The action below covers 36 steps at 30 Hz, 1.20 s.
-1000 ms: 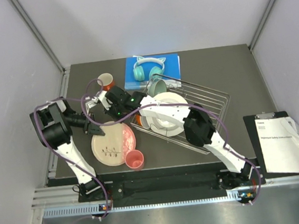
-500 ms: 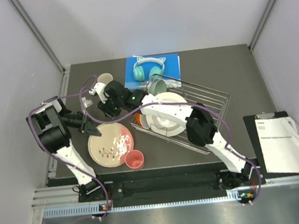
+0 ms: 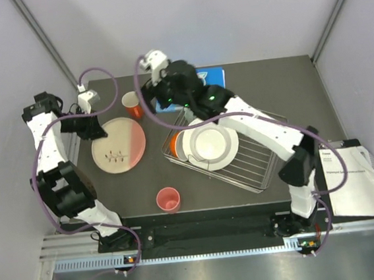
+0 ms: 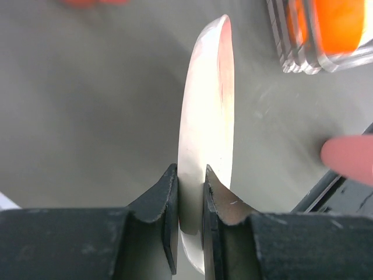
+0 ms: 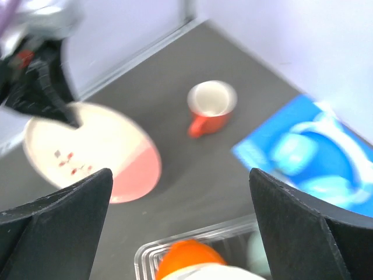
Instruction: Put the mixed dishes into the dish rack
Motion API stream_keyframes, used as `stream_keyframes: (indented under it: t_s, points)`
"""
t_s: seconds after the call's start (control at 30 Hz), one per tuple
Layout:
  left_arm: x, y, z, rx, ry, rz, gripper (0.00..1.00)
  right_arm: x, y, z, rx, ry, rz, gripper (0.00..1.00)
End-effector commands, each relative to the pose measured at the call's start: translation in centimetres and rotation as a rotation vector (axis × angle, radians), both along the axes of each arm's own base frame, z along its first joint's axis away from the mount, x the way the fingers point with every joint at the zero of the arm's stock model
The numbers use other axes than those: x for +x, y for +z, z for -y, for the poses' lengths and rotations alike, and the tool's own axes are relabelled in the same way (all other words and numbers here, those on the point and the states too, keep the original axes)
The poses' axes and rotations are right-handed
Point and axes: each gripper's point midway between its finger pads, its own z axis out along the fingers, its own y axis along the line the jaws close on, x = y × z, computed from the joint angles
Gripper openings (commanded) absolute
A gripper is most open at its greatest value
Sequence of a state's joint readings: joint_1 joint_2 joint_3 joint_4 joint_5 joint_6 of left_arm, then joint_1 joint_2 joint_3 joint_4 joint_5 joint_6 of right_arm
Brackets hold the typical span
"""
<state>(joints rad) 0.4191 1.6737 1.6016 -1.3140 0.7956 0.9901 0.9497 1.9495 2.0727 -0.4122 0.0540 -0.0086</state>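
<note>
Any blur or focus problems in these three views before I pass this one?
Top external: sharp except for the motion-blurred right arm, and evenly lit. Left wrist: left claw and the pink-and-cream plate rim fairly crisp, coral pink cup behind out of focus. Right wrist: whole frame smeared, orange cup and headphones soft.

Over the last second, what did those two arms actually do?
The left pincer, shut on the large pink-and-cream plate, carried it farther back and left. The right pincer, open, swung from beside that plate back toward the orange cup. The coral pink cup and the white plates in the dish rack stayed put.
</note>
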Motion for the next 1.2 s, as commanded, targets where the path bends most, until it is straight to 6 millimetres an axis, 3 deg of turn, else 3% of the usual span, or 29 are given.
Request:
stream_keyframes:
  t_s: [0.0, 0.03, 0.1, 0.13, 0.17, 0.2, 0.23, 0.3, 0.4, 0.47, 0.5, 0.53, 0.57, 0.63, 0.7, 0.73, 0.8, 0.93, 1.0, 1.1, 1.13, 1.17]
  points:
    - [-2.9, 8.4, 5.9, -0.197, 0.017, -0.006, 0.0, 3.1, 6.7, 9.2, 0.169, -0.272, 0.005, 1.0]
    - [-2.7, 9.4, 6.3, -0.21, 0.026, 0.005, 0.0, 5.5, 5.0, 12.8, 0.16, -0.367, -0.032, 1.0]
    - [-2.3, 12.3, 7.3, -0.221, 0.0, 0.079, 0.0, 7.0, 5.1, 17.8, 0.237, -0.496, -0.085, 1.0]
    - [-2.1, 13.4, 7.9, -0.246, -0.008, 0.093, 0.0, 9.2, 2.2, 22.5, 0.22, -0.615, -0.13, 0.99]
    - [-1.9, 14.3, 8.3, -0.255, -0.013, 0.11, 0.0, 10.0, 1.2, 24.9, 0.228, -0.673, -0.152, 1.0]
    - [-1.7, 16.0, 8.9, -0.252, -0.035, 0.16, 0.0, 11.2, 0.4, 29.0, 0.252, -0.762, -0.18, 1.0]
    - [-1.3, 16.8, 9.5, -0.283, -0.033, 0.156, 0.0, 11.5, -1.9, 30.7, 0.221, -0.806, -0.215, 1.0]
    - [-0.9, 19.2, 10.6, -0.296, -0.059, 0.218, 0.0, 12.3, -4.3, 35.0, 0.194, -0.935, -0.254, 1.0]
    - [-0.1, 22.3, 12.6, -0.355, -0.1, 0.311, 0.0, 12.4, -8.3, 38.7, 0.121, -1.08, -0.34, 1.0]
    - [0.4, 25.2, 14.1, -0.394, -0.141, 0.428, 0.0, 12.4, -11.1, 39.3, 0.063, -1.11, -0.405, 1.0]
    - [0.4, 24.8, 15.8, -0.415, -0.183, 0.425, 0.0, 12.4, -12.0, 39.8, 0.043, -1.13, -0.423, 1.0]
    - [-0.1, 25.8, 16.7, -0.43, -0.19, 0.454, 0.0, 12.4, -12.5, 39.8, 0.031, -1.128, -0.44, 1.0]
    - [1.1, 26.3, 17.4, -0.425, -0.224, 0.548, 0.0, 12.5, -14.0, 39.8, -0.002, -1.13, -0.471, 1.0]
    - [0.8, 27.3, 20.1, -0.45, -0.279, 0.605, 0.0, 12.6, -15.0, 39.6, -0.032, -1.119, -0.49, 1.0]
    - [0.9, 27.9, 22.1, -0.473, -0.354, 0.628, 0.0, 12.8, -16.3, 39.6, -0.052, -1.115, -0.511, 1.0]
    - [1.8, 27.2, 22.8, -0.486, -0.369, 0.594, 0.0, 13.0, -16.5, 39.5, -0.057, -1.115, -0.514, 1.0]
    - [1.7, 27.2, 24.3, -0.482, -0.42, 0.617, 0.0, 13.3, -17.7, 39.5, -0.082, -1.111, -0.532, 1.0]
    - [2.6, 27.5, 25.9, -0.443, -0.442, 0.695, 0.0, 14.4, -18.4, 39.1, -0.091, -1.104, -0.552, 0.99]
    - [3.0, 28.7, 26.1, -0.441, -0.445, 0.725, 0.0, 14.8, -19.2, 38.7, -0.095, -1.088, -0.573, 1.0]
    - [3.9, 28.2, 26.4, -0.438, -0.468, 0.752, 0.0, 15.1, -20.1, 38.0, -0.088, -1.069, -0.598, 1.0]
    - [3.9, 28.8, 26.5, -0.436, -0.488, 0.812, 0.0, 15.0, -20.5, 37.4, -0.082, -1.046, -0.613, 1.0]
    - [4.1, 27.6, 26.7, -0.441, -0.5, 0.807, 0.0, 14.9, -20.9, 37.0, -0.084, -1.035, -0.621, 0.99]
